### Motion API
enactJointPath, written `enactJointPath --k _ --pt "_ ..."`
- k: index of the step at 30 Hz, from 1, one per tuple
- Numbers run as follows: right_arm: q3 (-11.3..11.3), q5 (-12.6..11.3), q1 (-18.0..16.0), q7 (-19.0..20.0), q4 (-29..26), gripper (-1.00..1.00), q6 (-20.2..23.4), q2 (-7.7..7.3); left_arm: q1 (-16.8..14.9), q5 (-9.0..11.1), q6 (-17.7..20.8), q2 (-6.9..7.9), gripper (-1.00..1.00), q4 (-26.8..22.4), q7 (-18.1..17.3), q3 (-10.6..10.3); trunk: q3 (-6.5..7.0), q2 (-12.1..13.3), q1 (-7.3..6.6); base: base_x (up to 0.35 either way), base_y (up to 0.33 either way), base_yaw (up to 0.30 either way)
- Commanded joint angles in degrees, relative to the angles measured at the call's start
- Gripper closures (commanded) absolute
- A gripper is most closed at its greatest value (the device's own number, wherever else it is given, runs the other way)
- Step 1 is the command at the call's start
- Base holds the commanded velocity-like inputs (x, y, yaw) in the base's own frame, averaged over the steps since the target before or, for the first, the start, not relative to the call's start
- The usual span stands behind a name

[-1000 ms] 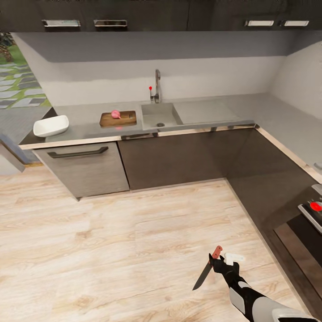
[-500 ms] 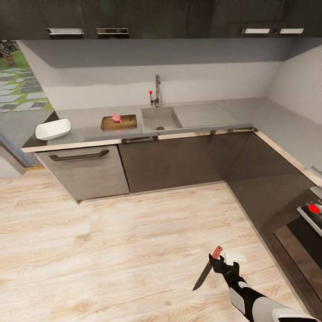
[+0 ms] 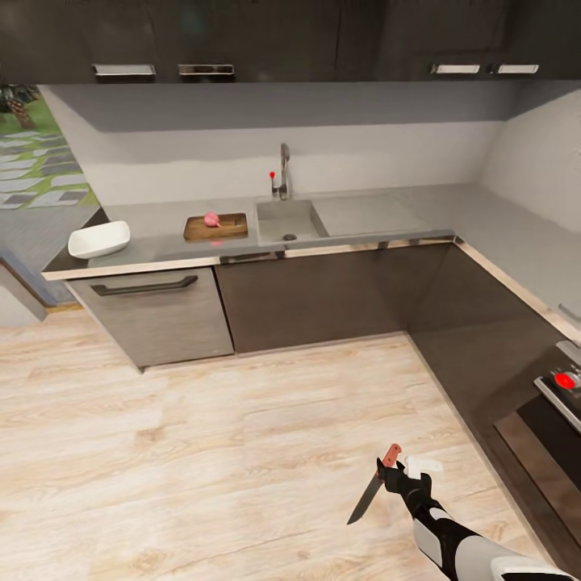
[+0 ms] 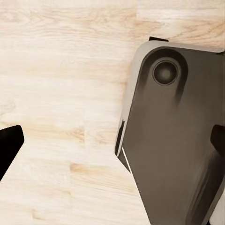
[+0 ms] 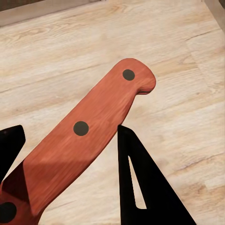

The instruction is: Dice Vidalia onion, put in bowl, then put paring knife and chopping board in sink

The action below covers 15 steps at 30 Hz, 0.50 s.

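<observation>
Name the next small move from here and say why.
Probably roll the base forward toward the countertop. The right pincer holds the paring knife over the floor, while the Vidalia onion sits whole on the chopping board, well beyond the arm's reach.

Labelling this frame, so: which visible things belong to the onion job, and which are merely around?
Job: Vidalia onion on chopping board; paring knife in right gripper; sink; bowl; countertop.

Around: tap; stove knob; wooden floor.
</observation>
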Motion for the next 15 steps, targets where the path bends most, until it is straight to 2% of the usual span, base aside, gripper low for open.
enactJointPath --k 1,15 --pt "0.1 -0.6 0.0 0.4 0.1 1.00 -0.2 0.01 0.0 0.2 -0.2 0.02 -1.00 0.0 0.2 -0.2 0.01 -0.1 0.03 0.000 0.000 0.000" --pt "0.1 -0.6 0.0 0.4 0.1 1.00 -0.2 -0.04 0.0 0.2 -0.2 0.09 -1.00 0.0 0.2 -0.2 1.25 -0.1 0.03 0.000 0.000 0.000"
